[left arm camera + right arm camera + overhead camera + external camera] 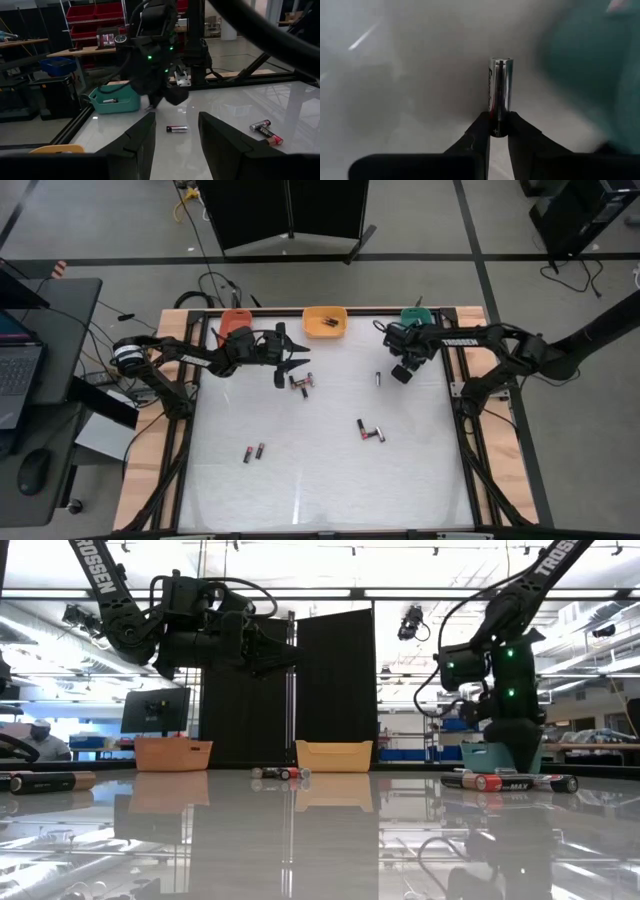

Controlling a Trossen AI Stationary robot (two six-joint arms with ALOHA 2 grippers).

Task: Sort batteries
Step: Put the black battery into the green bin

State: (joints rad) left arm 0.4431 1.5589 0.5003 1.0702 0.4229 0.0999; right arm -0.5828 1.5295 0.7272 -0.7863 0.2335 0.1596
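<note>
Small silvery and dark batteries lie scattered on the white table: a cluster (301,384), one alone (378,378), a pair (371,431) and a group of three. My left gripper (295,360) hangs open above the table just beyond the cluster. In its wrist view (175,137) the lone battery (177,129) lies on the table ahead of its fingers. My right gripper (403,370) hovers in front of the teal bin (415,315) and is shut on a silvery battery (500,95). My right gripper (499,132) pinches the silvery battery by its near end (498,125) between the two fingertips. The battery lies in line with the fingers and sticks out past their tips. Its far end (501,62) stands free before the blurred table.
An orange bin (237,321), a yellow bin (325,321) and the teal bin stand along the far edge; the teal bin (115,100) holds a battery. The black frame rails (462,410) border the table. A laptop and mouse sit on a desk to the left.
</note>
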